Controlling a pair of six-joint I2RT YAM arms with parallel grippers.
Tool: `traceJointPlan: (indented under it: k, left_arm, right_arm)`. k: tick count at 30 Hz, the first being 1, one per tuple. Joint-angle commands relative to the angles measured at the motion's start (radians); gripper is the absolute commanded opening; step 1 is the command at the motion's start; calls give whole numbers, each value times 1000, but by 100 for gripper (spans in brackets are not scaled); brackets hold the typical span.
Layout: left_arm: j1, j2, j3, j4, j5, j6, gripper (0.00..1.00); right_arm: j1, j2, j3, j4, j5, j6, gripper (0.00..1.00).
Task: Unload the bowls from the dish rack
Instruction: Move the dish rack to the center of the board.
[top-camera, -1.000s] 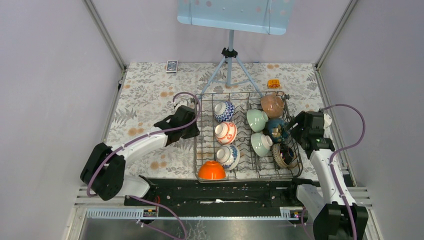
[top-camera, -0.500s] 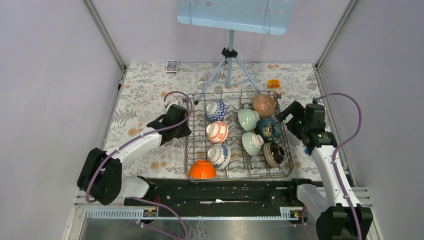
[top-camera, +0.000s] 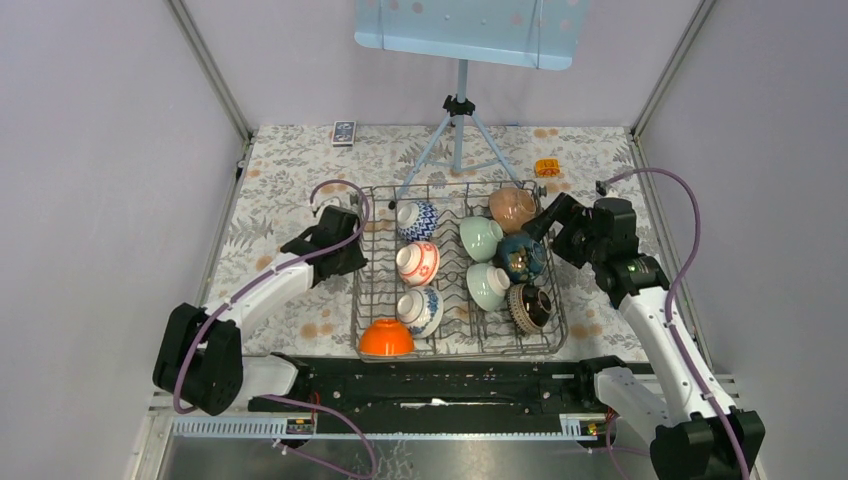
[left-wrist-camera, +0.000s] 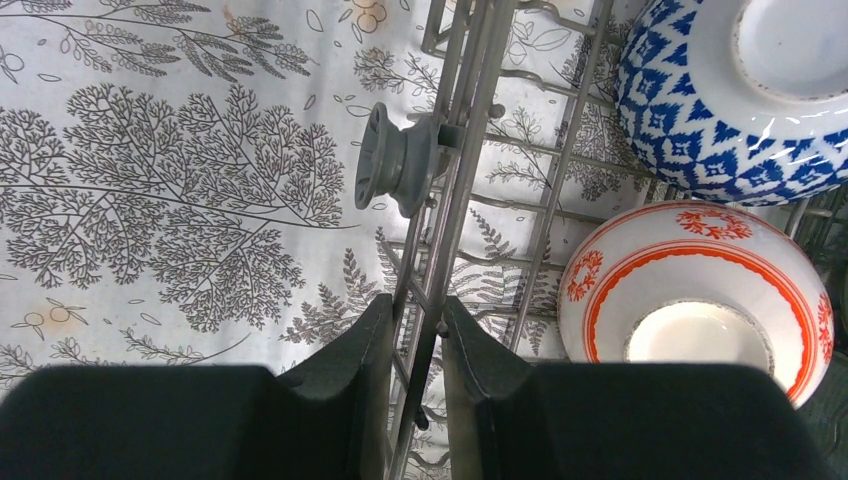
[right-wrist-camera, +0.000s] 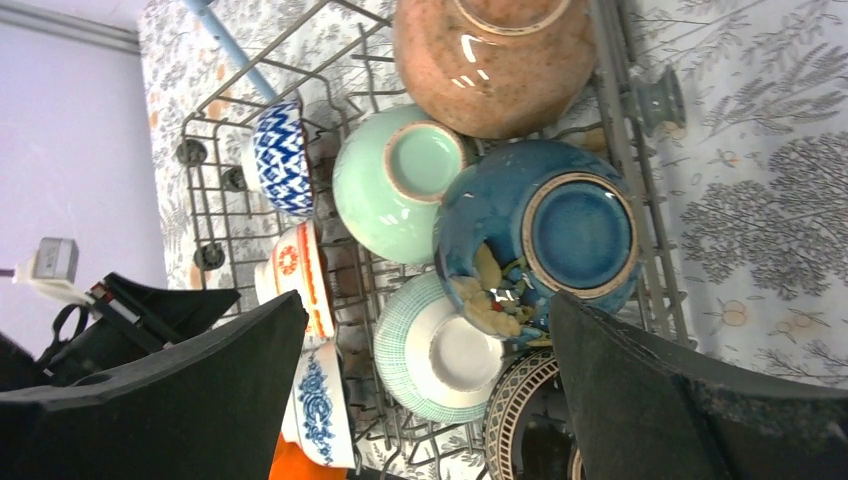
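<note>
Now: one hand pinches the rack, the other gapes over a bowl

Spread wide and empty, the right hand (right-wrist-camera: 425, 320) is poised over the dark blue bowl (right-wrist-camera: 560, 235). That bowl lies tipped on its side in the right half of the dish rack (top-camera: 452, 318), touching a pale green bowl (right-wrist-camera: 400, 180) and a speckled pink bowl (right-wrist-camera: 495, 60). Crowding is the likely trouble: a descending finger could strike a neighbour, and a glazed, tilted rim may slip from a shallow pinch. Across the rack, the left hand (left-wrist-camera: 415, 320) is nipped nearly closed on a wire of its left wall, beside the red-and-white bowl (left-wrist-camera: 700, 300). A small grey wheel (left-wrist-camera: 385, 172) shows on that wall, so a tug there could shift the whole rack across the desk (top-camera: 290, 180) and put the right hand off its mark. Every bowl in view sits in the rack. The left arm (top-camera: 270, 290) reaches low, forearm slanting toward the rack; the right arm (top-camera: 655, 320) rises from its base and bends inward, hand tilted down over the rack's right side.
</note>
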Motion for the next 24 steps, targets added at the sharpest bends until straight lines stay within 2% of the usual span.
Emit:
traceJointPlan:
  k: [1, 9, 13, 17, 20, 24]
  left_arm:
    - [81, -29, 37, -68, -193, 13, 25]
    - [122, -40, 52, -78, -193, 41, 28]
    - [124, -62, 74, -93, -191, 52, 36]
    - [124, -83, 95, -112, -174, 66, 50]
    - [124, -122, 119, -132, -109, 99, 58]
    - [123, -235, 144, -159, -36, 115, 80]
  right_arm:
    - [38, -23, 14, 59, -40, 24, 99]
    - [123, 3, 33, 82, -2, 6, 99]
    - [153, 31, 68, 75, 7, -12, 99]
    - [169, 46, 92, 80, 15, -24, 100]
    - [169, 28, 108, 54, 103, -30, 100]
    - [168, -57, 87, 111, 181, -32, 100]
